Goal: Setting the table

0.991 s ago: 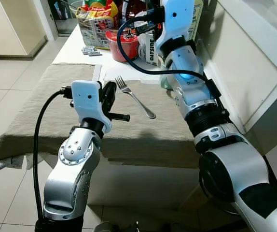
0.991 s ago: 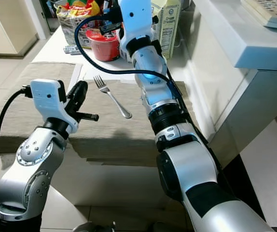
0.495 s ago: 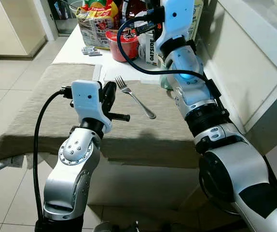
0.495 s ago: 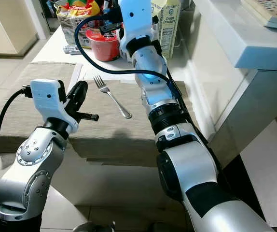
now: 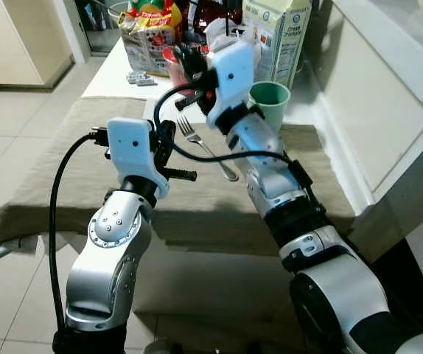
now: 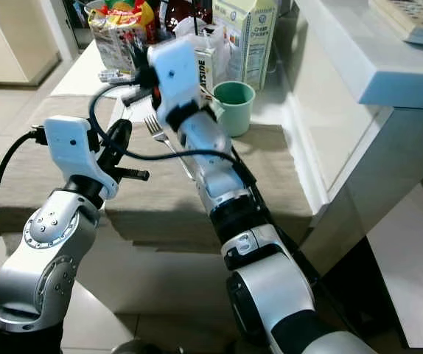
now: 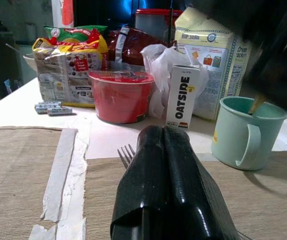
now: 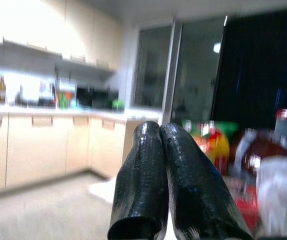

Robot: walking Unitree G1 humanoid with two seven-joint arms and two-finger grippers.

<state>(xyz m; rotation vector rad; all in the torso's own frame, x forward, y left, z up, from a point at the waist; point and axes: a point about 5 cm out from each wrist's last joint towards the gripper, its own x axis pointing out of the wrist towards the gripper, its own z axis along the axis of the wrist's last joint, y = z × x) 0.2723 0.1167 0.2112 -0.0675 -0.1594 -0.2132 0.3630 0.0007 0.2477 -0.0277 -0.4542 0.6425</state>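
Centre of the left eye view: a fork [image 5: 205,147] lying flat on the beige cloth [image 5: 57,169] that covers the near end of the table [image 5: 116,70], tines toward the upper left, handle running down to the right.

Just left of the fork: the left gripper [image 5: 166,141], raised over the cloth, its two black fingers [image 7: 166,185] pressed together and empty (wrist view looking straight along them at the fork's tines).

Above the fork, upper centre of the frame: the right gripper [image 5: 189,60], lifted off the table, fingers [image 8: 166,175] closed against each other with nothing between; wrist picture blurred, apparently aimed out at cabinets and a dark glass door.

Upper right of centre: a pale green mug [image 5: 269,102], standing upright at the far edge of the cloth, well apart from the fork.

Behind the mug, top of the frame: a tall cream crackers carton [image 5: 278,37]; a small Oatside carton [image 7: 183,96] beside a red bowl [image 7: 121,94]; a crumpled snack bag [image 5: 148,33] further left, with small batteries [image 7: 51,107] lying on the white tabletop.
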